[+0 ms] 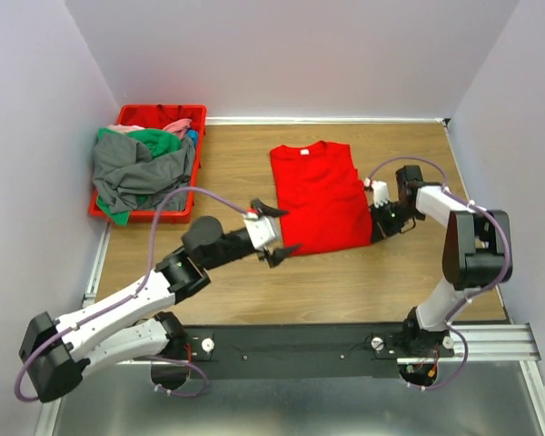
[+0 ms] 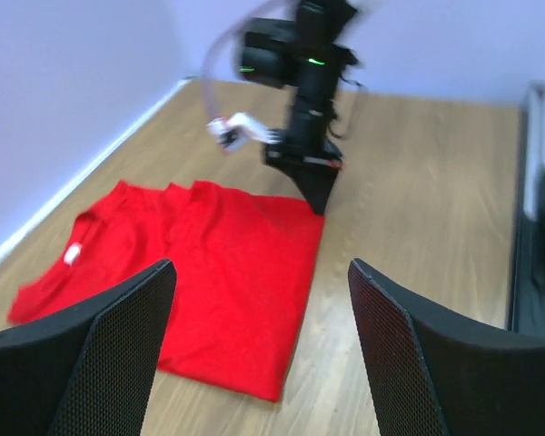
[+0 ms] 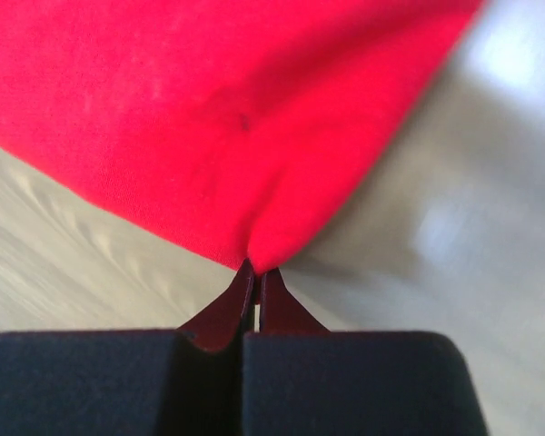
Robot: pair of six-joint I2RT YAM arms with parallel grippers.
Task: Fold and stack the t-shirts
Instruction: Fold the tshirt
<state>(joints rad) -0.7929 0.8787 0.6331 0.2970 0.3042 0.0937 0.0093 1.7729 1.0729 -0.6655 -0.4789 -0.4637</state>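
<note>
A bright red t-shirt [image 1: 320, 195] lies flat on the wooden table, sleeves folded in, its white neck label [image 2: 72, 255] at the far end. My left gripper [image 1: 274, 230] is open and empty, hovering just off the shirt's near left corner; its fingers [image 2: 109, 345] point sideways above the shirt's left edge. My right gripper [image 1: 376, 221] is shut on the shirt's near right corner, pinching the red cloth [image 3: 254, 127] at its fingertips [image 3: 251, 292]. It also shows in the left wrist view [image 2: 316, 189]. More t-shirts, grey [image 1: 141, 177], green and pink, are heaped in the crate.
A red plastic crate [image 1: 193, 116] stands at the table's back left with the pile spilling over its rim. Pale walls close in the table at the left, back and right. A black rail [image 1: 300, 341] with the arm bases runs along the near edge.
</note>
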